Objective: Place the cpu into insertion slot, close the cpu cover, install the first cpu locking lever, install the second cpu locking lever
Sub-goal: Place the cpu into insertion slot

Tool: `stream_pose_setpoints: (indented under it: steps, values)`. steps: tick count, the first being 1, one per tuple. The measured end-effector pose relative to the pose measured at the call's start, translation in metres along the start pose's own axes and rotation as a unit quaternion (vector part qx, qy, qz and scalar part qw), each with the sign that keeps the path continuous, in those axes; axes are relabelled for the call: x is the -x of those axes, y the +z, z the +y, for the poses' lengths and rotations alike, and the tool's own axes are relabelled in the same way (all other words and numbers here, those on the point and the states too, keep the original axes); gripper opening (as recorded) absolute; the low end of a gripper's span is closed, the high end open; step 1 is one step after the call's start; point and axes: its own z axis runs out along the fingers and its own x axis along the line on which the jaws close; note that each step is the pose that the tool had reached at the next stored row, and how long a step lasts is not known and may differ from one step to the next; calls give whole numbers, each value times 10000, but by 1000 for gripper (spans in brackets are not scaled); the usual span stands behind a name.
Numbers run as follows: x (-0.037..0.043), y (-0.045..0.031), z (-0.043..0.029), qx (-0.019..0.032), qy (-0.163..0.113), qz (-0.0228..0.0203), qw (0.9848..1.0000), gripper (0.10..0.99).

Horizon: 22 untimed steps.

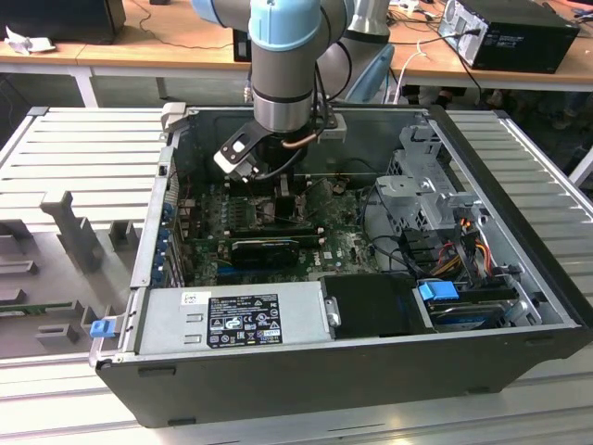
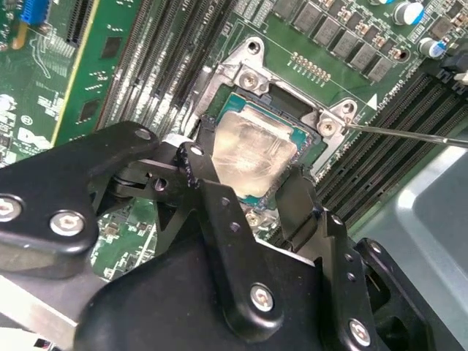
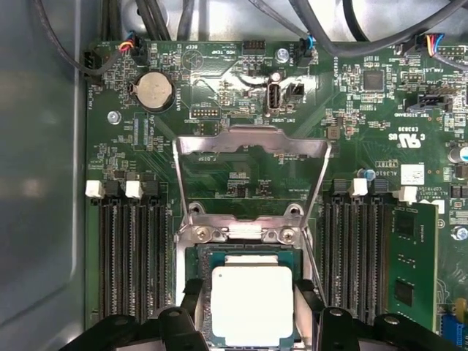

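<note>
Gripper (image 2: 245,170) (black, two-fingered) – open just above the cpu (image 3: 252,303). The cpu is a small square chip with a pale, dull-silver metal top on a green base, and it sits in the insertion slot (image 3: 241,252). Just beyond it the cpu cover (image 3: 248,139) – a thin grey metal frame – stands raised over the green motherboard (image 3: 365,131). In the exterior view, the arm (image 1: 283,65) reaches down into the open computer case (image 1: 519,185).

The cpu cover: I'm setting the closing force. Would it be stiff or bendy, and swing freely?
The cpu cover looks like thin sheet metal around a large opening, so probably light and slightly springy. It stands open from a hinged edge beside the cpu, so a push likely swings it rather than slides it.
</note>
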Motion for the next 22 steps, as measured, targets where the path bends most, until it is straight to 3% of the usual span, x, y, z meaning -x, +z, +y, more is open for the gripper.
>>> stream_pose_setpoints:
  steps: [2,7,11,17,22]
  values:
    - [-12,3,0,1,0,49,10000,600]
    - [19,2,0,0,1,49,10000,600]
    - [18,-74,2,0,1,49,10000,600]
    - [17,-121,3,0,1,48,10000,588]
    - [16,-148,4,0,1,49,10000,278]
